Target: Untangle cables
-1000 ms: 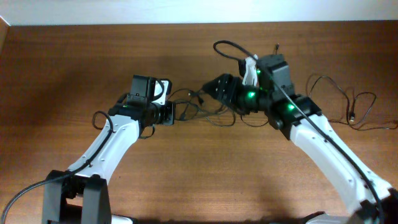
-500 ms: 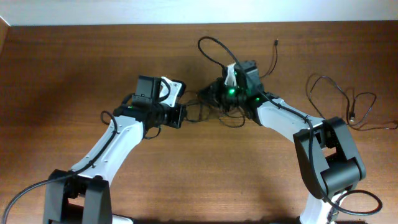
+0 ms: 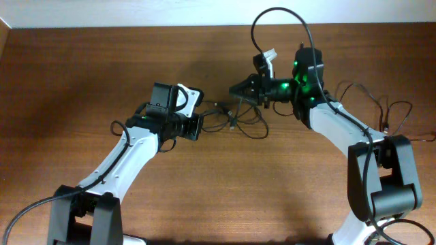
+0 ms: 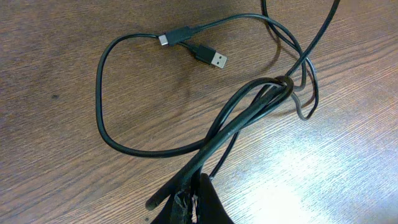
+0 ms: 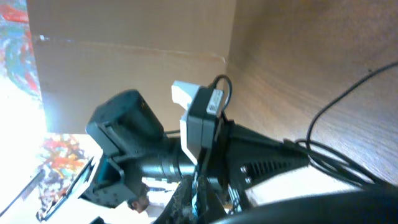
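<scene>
Cables: thin black smooth cords, knotted loops, flat metal USB plug; lie mid-table between arms. Left gripper pinches bundle. Right gripper closed; whether it holds cord, cannot tell. Table: brown wood grain, slight gloss. Pale wall behind.

We'd call it a robotics lab bench: left arm and right arm on a wood-grain worktop, bare pale wall, cardboard panel alongside.

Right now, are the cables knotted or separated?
Knotted: the cables wrap together at one tight crossing, while two plugs lie free.
</scene>
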`<state>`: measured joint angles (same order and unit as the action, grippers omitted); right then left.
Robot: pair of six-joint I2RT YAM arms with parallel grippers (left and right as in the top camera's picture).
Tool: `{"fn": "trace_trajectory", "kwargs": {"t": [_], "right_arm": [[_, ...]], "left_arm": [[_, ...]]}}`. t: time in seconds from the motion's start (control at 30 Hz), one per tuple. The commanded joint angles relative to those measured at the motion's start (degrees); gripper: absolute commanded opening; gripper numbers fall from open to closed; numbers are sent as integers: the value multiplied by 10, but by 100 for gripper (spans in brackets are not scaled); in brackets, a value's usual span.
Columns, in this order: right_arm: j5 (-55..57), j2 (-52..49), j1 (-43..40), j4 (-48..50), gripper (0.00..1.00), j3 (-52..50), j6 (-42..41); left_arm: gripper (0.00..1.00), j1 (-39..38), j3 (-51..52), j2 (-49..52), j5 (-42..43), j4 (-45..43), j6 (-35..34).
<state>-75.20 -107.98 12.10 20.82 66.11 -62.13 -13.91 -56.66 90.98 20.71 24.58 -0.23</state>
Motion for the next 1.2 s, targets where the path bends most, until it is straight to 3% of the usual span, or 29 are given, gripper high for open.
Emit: {"fn": "trace_trajectory", "kwargs": {"t": [0.0,0.1,0.17,0.2,0.3,0.37,0.6,0.7,0.83,0.93,0.97,1.03,1.07,1.1,1.17], "right_arm": [[-36,14,-1,-68,4,4,89],[-26,14,-1,-200,5,4,221],[36,14,-1,-302,19,4,289],[84,14,-1,-348,34,4,308],[241,14,-1,-457,53,4,319],[325,14,-1,-514,61,4,319],[537,14,-1,-692,79,4,336],[537,14,-1,-725,85,4,399],[536,14,-1,-738,95,4,420],[537,14,-1,-749,96,4,459],[536,14,-1,-751,97,4,464],[535,14,-1,-757,99,3,468],[528,14,-1,-760,99,3,470],[516,14,-1,-763,99,3,476],[440,14,-1,-766,99,3,551]], "left_arm": [[0,-1,3,2,-6,1,-4],[0,-1,3,2,-6,1,-4],[0,-1,3,2,-6,1,-4],[0,-1,3,2,-6,1,-4],[0,-1,3,2,-6,1,-4],[0,-1,3,2,-6,1,-4],[0,-1,3,2,-5,2,-5],[0,16,-19,-12,2,49,-90],[0,93,-82,-88,127,139,-196],[0,150,-99,-171,201,139,-309],[0,162,-99,-195,207,139,-315],[0,168,-99,-253,139,142,-262],[0,158,-99,-271,51,156,-232],[0,148,-99,-281,-33,185,-233],[0,126,-97,-276,-112,244,-233]]}}
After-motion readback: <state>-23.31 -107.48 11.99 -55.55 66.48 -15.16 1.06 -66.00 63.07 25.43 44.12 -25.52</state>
